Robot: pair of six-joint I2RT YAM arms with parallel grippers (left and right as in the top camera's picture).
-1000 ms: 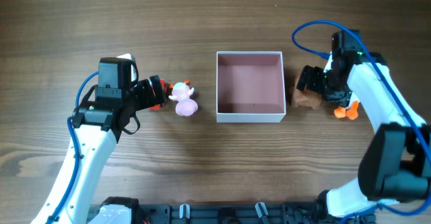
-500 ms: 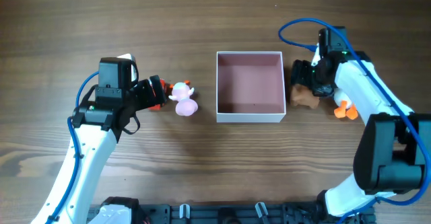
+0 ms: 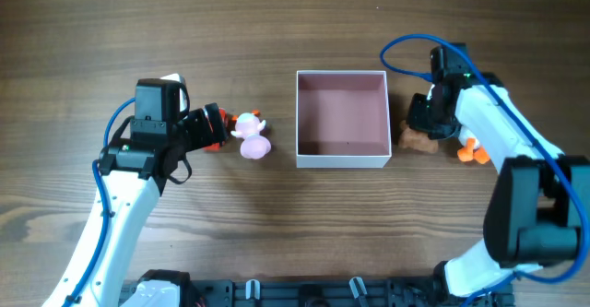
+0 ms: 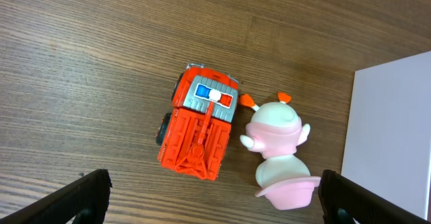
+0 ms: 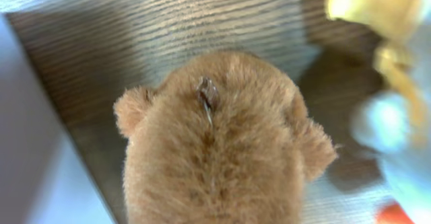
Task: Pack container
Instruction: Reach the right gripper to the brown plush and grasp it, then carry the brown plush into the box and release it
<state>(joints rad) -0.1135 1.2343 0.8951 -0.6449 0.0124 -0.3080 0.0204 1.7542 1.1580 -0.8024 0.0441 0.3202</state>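
Note:
The container (image 3: 341,162), a square white box with a dusty-pink inside, stands mid-table with nothing in it. Just right of it lies a brown plush toy (image 3: 417,142), and my right gripper (image 3: 424,123) is down on it and shut; in the right wrist view the brown plush toy (image 5: 215,150) fills the lower middle of the frame and hides the fingers. Left of the box lie a red toy truck (image 4: 201,126) and a pink figure (image 4: 279,150). My left gripper (image 4: 215,204) hangs open above them, its fingers (image 4: 87,196) wide apart and holding nothing.
A white toy with orange feet lies right of the plush, close to the right arm. The container's white wall (image 4: 390,130) shows at the right edge of the left wrist view, just beyond the pink figure.
My right gripper has moved left and down onto the brown plush toy and gone from open to shut. The left arm, truck and pink figure have not moved.

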